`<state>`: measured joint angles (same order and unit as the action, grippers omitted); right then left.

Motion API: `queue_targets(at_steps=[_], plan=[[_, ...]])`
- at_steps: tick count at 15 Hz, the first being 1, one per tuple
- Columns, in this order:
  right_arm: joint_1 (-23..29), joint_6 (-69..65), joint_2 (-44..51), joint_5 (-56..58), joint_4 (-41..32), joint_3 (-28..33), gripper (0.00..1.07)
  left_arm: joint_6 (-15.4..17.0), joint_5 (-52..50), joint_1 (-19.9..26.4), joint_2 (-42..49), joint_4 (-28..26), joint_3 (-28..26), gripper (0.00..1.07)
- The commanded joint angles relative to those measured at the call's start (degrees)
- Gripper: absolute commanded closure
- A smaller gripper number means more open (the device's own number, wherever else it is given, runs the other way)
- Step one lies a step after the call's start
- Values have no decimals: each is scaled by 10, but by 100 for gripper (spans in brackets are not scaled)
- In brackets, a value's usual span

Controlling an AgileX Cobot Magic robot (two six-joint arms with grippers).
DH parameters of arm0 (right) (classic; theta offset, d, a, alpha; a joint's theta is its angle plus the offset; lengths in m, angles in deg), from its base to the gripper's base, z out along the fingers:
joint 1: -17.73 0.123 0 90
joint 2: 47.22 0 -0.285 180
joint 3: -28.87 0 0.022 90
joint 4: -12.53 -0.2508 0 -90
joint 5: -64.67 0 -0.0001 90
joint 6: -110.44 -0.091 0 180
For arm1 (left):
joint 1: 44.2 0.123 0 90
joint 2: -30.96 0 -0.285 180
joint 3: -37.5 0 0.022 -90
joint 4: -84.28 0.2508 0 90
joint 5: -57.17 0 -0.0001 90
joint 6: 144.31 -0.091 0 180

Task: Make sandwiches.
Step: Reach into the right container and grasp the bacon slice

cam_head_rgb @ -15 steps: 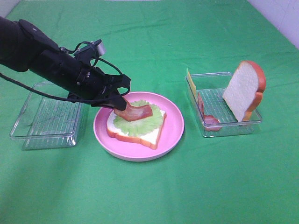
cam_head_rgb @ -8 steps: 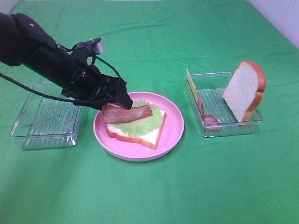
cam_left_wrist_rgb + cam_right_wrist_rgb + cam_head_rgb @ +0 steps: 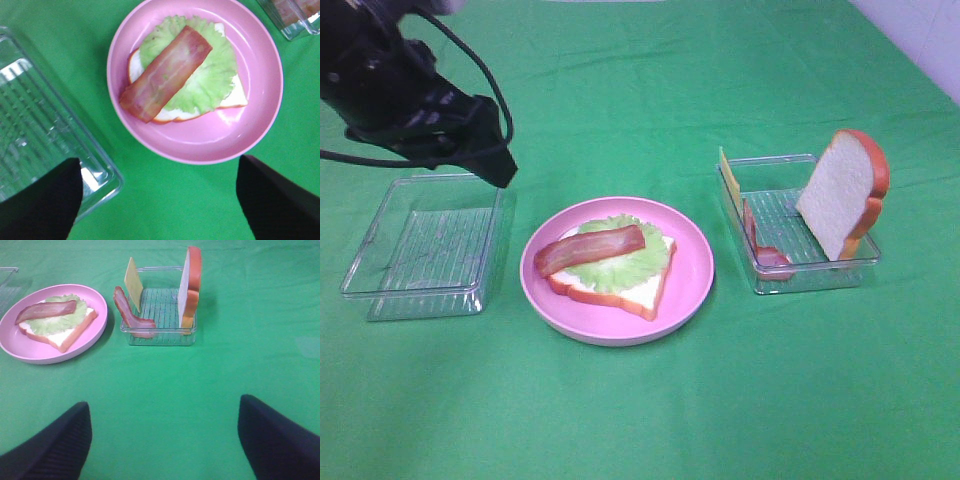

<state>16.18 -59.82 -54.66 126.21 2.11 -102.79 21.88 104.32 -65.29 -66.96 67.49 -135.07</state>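
The pink plate (image 3: pixel 692 288) is lying open from above. At its three o'clock, an upright bread slice (image 3: pixel 837 192) and cheese square (image 3: pixel 726 172) are crowding the tray (image 3: pixel 815 276); at ten o'clock the left gripper (image 3: pixel 495 162) is hanging over a corner of the other tray (image 3: pixel 420 295).

We find a plate (image 3: pixel 692 265) mid-counter (image 3: pixel 740 400), carrying a bread slice (image 3: pixel 630 292), a lettuce leaf (image 3: pixel 620 268) on it and a bacon strip (image 3: pixel 588 249) on top. The left tray (image 3: pixel 430 250) lies beside it. The right tray (image 3: pixel 815 275) holds an upright bread slice (image 3: pixel 840 190), a cheese square (image 3: pixel 727 172) and a second bacon strip (image 3: pixel 752 232).
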Motion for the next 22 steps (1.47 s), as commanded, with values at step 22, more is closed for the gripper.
queue_targets(at_steps=[22], plan=[[-5, 7, 9, -3, -1, 1, 31, 91, 201, -1, 831, 97, 377, 27]])
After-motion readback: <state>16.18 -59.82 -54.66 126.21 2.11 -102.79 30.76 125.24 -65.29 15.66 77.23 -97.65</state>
